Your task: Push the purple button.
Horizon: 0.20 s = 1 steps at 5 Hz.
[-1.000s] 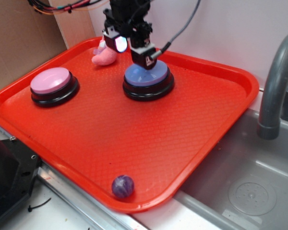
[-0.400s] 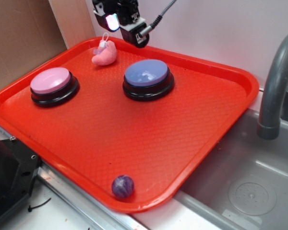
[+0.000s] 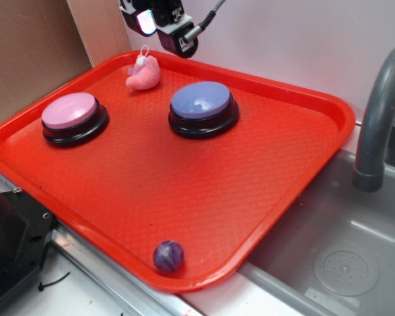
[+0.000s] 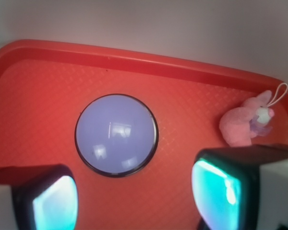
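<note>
I'm working at what looks like a mock kitchen set up for robot tests. A grey sink basin point(image 3: 342, 257) with a round drain lies just right of the red tray point(image 3: 204, 197), and a grey faucet point(image 3: 382, 118) rises above the basin's far side. Behind the tray stands a plain pale wall point(image 3: 303, 39); to the tray's left is brown cardboard point(image 3: 26, 52), which gives it a makeshift, lab-like look.

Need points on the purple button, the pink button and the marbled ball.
purple button point(image 3: 200, 99): exterior view, centre of the domed top.
pink button point(image 3: 69, 110): exterior view, middle of the pink top.
marbled ball point(image 3: 168, 255): exterior view, centre of the ball, by the tray's near rim.
</note>
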Motion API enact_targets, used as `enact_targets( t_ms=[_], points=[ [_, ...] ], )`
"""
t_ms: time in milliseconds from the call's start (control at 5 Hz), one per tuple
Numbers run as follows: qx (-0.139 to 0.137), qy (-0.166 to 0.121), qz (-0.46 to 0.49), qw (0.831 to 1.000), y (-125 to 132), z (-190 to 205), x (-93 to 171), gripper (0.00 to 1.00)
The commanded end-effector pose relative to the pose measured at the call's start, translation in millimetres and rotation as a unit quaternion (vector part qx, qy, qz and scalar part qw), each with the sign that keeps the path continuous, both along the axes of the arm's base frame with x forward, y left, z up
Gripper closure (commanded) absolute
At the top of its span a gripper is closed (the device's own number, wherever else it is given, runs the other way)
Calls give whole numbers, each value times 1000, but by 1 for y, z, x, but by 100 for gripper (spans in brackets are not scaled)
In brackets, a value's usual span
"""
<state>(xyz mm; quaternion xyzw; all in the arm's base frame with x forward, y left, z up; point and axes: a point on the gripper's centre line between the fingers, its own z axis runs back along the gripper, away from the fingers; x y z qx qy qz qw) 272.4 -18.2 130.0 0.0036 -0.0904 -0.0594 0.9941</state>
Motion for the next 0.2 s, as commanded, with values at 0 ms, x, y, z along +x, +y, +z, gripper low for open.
enact_targets(
  t_ms=[0],
  points=[
    [7,-8,-11,1000,-8,35,-9,0]
  ],
)
